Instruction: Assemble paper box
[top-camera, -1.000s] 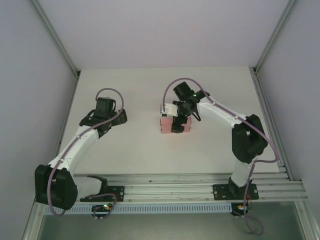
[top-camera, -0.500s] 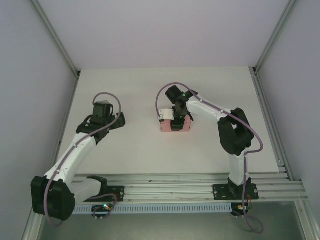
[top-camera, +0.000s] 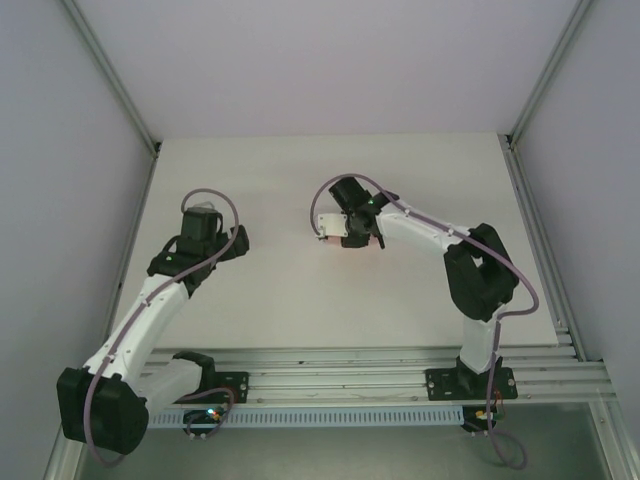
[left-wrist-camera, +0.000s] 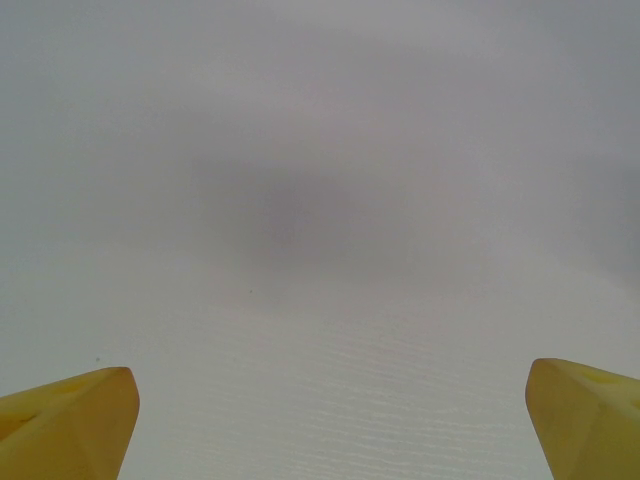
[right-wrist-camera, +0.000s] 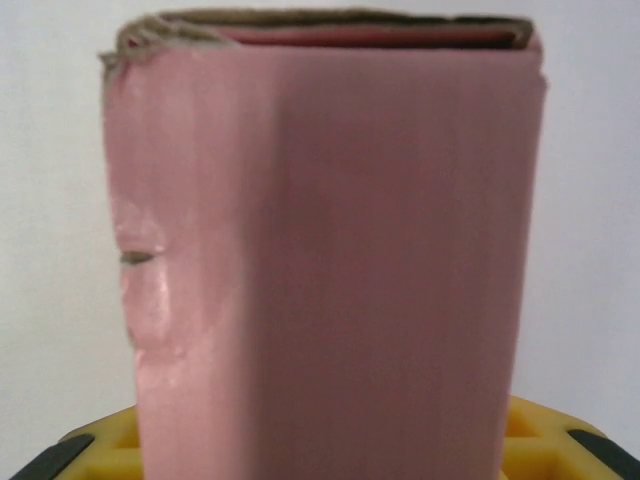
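The paper box is a small pink card box, close up in the right wrist view, with its layered top edge at the top and a dented, scuffed left corner. My right gripper is shut on it, and a yellow finger shows at each lower corner. In the top view the right gripper sits at the table's centre and hides most of the box. My left gripper hangs open over bare table at the left. Its yellow fingertips stand far apart with nothing between them.
The white table is enclosed by grey walls with metal posts at the back corners. Aluminium rails carrying both arm bases run along the near edge.
The right gripper has come down over the pink box and closed on it, shifting slightly left and away. The left arm has drawn back a little toward the left, still open.
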